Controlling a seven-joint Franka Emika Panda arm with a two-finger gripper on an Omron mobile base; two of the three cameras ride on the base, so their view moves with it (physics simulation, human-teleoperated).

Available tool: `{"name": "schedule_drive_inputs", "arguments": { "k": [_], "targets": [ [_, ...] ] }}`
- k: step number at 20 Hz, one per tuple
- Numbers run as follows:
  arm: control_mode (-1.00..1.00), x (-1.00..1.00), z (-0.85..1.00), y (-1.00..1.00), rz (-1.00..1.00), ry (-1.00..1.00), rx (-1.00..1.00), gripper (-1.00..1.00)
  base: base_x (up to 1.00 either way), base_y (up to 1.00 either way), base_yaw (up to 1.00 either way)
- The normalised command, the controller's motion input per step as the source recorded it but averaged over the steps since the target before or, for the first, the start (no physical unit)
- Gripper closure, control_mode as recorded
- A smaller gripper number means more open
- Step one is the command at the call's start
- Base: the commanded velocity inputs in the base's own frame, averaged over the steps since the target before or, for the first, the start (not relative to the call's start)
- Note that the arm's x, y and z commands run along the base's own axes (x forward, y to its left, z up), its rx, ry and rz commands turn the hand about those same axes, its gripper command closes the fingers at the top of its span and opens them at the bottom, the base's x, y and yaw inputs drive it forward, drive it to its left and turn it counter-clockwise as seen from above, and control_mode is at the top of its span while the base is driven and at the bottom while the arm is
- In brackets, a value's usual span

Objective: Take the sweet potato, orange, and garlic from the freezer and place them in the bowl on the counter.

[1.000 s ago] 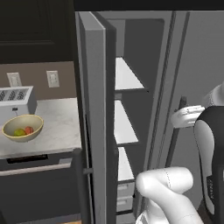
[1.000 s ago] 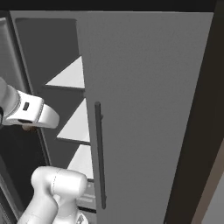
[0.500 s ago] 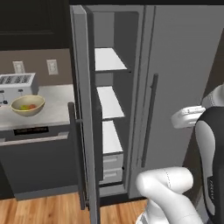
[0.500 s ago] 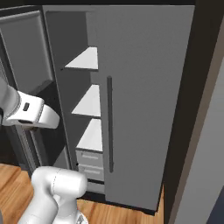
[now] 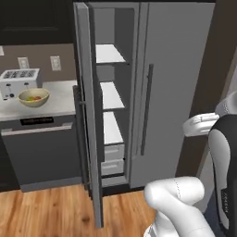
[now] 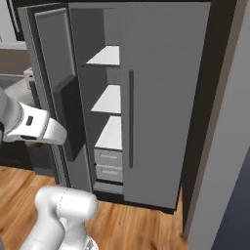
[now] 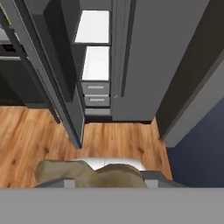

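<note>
Grey freezer (image 5: pixel 111 92) door open | wood floor (image 7: pixel 39 131) bare beside door edge

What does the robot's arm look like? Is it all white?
Mostly white. The arm is made of smooth, rounded, glossy segments, like fat tubes, with thin seams between them. One white link carries a small dark rectangular mark. No loose cables show.

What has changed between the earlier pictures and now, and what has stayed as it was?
The base has backed away from the freezer: both base views now take in the whole fridge, the wood floor and the cabinet under the counter. Nothing was taken hold of or let go. The freezer door stays open, the bowl stays beside the toaster, and the gripper stays shut.
</note>
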Motion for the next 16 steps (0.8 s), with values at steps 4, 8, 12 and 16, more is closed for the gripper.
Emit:
{"name": "schedule_drive_inputs", "arguments": {
  "k": [4, 8, 12, 16],
  "targets": [
    [1.0, 0.0, 0.0, 0.0, 0.0, 0.0, 0.0, 1.0, -0.27, 0.85, -0.01],
    [1.0, 0.0, 0.0, 0.0, 0.0, 0.0, 0.0, 1.0, -0.16, 1.0, 0.0],
    [1.0, 0.0, 0.0, 0.0, 0.0, 0.0, 0.0, 1.0, -0.07, 1.0, 0.0],
    [1.0, 0.0, 0.0, 0.0, 0.0, 0.0, 0.0, 1.0, 0.0, 1.0, 0.0]
  ]
}}
